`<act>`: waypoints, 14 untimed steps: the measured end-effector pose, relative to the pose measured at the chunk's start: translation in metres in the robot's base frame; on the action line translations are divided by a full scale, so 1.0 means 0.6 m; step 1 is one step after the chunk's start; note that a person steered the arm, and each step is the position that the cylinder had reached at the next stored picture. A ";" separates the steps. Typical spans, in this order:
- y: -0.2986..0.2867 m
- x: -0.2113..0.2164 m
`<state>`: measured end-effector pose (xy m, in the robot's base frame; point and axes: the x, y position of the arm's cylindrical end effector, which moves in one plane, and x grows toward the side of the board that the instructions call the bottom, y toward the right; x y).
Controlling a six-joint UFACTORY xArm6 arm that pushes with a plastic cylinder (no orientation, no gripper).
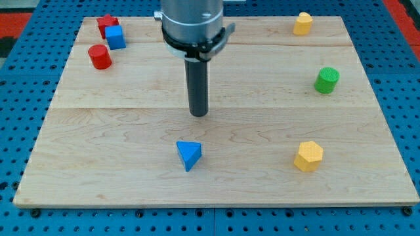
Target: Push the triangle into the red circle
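Observation:
A blue triangle block [189, 155] lies on the wooden board toward the view's bottom, a little left of centre. A red circle block [100, 57], a short cylinder, stands near the view's top left. My tip [199, 114] is the lower end of the dark rod hanging from the grey arm head at the view's top centre. The tip is above the triangle in the view and slightly to its right, apart from it. The red circle is far to the tip's upper left.
A blue cube [115, 37] and a red block [107, 25] behind it sit close above the red circle. A yellow block [302, 23] is at the top right, a green cylinder [326, 80] at the right, a yellow hexagon [308, 156] at the bottom right.

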<state>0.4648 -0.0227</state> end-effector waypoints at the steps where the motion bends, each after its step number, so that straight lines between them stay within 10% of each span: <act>1: 0.110 0.070; 2: 0.084 0.161; 4: -0.178 0.056; 8: -0.251 -0.065; 10: -0.202 0.126; 14: -0.275 -0.149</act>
<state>0.3753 -0.1874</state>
